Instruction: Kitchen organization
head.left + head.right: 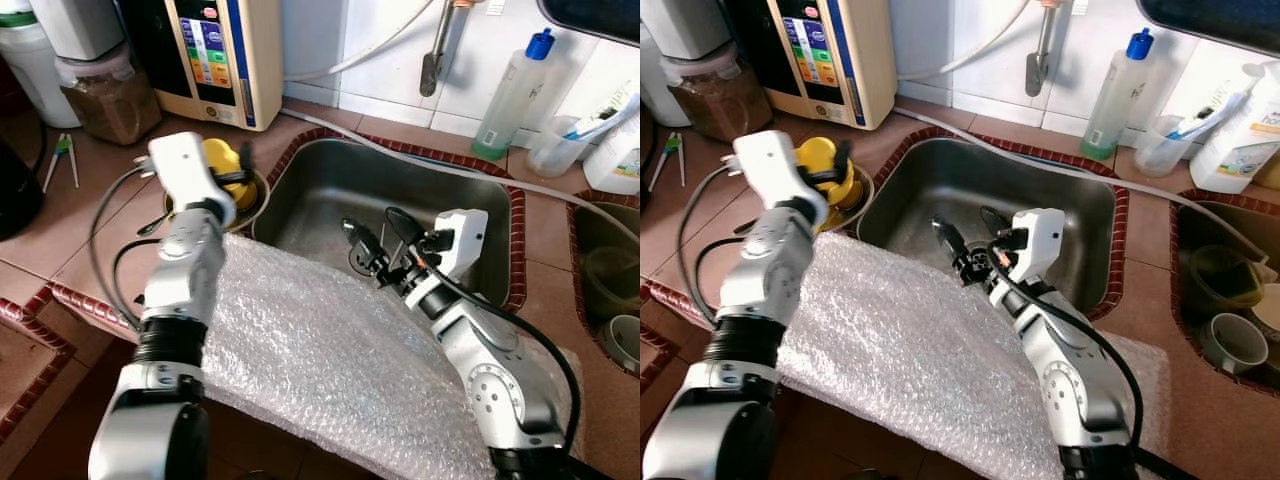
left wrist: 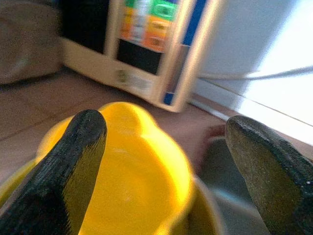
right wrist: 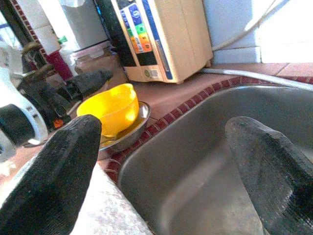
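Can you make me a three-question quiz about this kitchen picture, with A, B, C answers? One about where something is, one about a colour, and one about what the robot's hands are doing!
1. Where is the yellow bowl?
A. down in the sink
B. in a metal dish beside the sink
C. on the bubble wrap

2. What colour is the cap on the tall bottle behind the sink?
A. blue
B. red
C. yellow

3. How are the fingers of the left gripper?
A. shut tight on a spoon
B. holding a cup
C. open, held over the yellow bowl

Answers:
1 B: the bowl sits in the metal dish on the counter next to the sink.
2 A: the cap is blue.
3 C: the left wrist view shows the two black fingers spread apart with the bowl between them, gripping nothing.
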Robot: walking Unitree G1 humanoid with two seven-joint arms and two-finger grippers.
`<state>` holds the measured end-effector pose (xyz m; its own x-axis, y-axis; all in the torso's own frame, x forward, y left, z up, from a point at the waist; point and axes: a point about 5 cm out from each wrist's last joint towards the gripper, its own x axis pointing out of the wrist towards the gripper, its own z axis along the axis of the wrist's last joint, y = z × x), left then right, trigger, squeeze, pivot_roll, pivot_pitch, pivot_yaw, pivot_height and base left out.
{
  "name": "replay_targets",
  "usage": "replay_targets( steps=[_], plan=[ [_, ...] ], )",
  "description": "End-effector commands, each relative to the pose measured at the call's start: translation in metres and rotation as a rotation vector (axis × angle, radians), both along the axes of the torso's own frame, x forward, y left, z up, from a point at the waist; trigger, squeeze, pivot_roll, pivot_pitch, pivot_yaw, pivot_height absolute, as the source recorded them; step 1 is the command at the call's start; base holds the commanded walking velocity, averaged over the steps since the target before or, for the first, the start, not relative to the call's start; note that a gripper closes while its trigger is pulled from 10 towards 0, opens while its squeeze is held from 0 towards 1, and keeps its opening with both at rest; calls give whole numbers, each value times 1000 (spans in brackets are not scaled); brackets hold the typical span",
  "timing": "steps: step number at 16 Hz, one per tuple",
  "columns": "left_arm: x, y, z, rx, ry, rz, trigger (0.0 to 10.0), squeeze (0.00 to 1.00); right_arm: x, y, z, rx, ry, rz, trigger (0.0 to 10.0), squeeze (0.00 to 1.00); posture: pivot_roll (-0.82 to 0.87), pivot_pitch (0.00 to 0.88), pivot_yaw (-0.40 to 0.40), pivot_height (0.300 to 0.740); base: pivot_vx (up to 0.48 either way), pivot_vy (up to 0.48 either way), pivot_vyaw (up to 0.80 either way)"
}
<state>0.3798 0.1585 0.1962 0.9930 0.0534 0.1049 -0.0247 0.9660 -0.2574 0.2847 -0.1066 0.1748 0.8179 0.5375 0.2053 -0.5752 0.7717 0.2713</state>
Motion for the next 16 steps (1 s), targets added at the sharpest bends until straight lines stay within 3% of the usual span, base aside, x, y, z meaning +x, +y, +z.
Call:
replay_targets(
  steps=[1, 3, 4, 5, 6, 9, 13, 14, 15, 16],
  plan=[
    [4, 3, 10, 10, -30, 33, 10000, 0, -4, 3, 5, 6, -11, 32, 10000, 1000, -94, 117, 18, 740, 0, 0, 0],
    [5, 16, 6, 15, 8, 129, 10000, 0, -11, 10, 10, 18, -30, 128, 10000, 1000, -90, 121, 20, 740, 0, 0, 0],
    [5, 22, 2, -22, 34, 150, 10000, 0, -17, 14, 12, 13, -36, 200, 10000, 686, -90, 123, 21, 740, 0, 0, 0],
    [5, 24, 0, -55, 40, 151, 10000, 0, -18, 14, 12, -3, -45, 198, 10000, 235, -91, 125, 19, 740, 0, 0, 0],
    [5, 25, -1, -57, 51, 154, 10000, 0, -18, 14, 11, 1, -33, 188, 10000, 0, -91, 125, 19, 740, 0, 0, 0],
    [12, 23, -13, -127, 166, 142, 10000, 0, -23, 19, 9, -8, -23, 206, 10000, 0, -89, 128, 21, 740, 0, 0, 0],
    [16, 17, -11, -127, 184, 87, 10000, 0, -25, 20, 10, -21, -32, 220, 10000, 0, -94, 130, 28, 740, 0, 0, 0],
    [17, 14, -15, -144, 224, 60, 9255, 0, -26, 20, 10, -15, -31, 235, 10000, 0, -96, 131, 30, 740, 0, 0, 0],
    [18, 14, -16, -150, 234, 51, 2824, 0, -28, 21, 11, -10, -29, 263, 10000, 0, -98, 131, 32, 740, 0, 0, 0],
    [19, 14, -15, -151, 232, 49, 2824, 0, -29, 21, 11, -10, -28, 271, 10000, 0, -98, 131, 32, 740, 0, 0, 0]
  ],
)
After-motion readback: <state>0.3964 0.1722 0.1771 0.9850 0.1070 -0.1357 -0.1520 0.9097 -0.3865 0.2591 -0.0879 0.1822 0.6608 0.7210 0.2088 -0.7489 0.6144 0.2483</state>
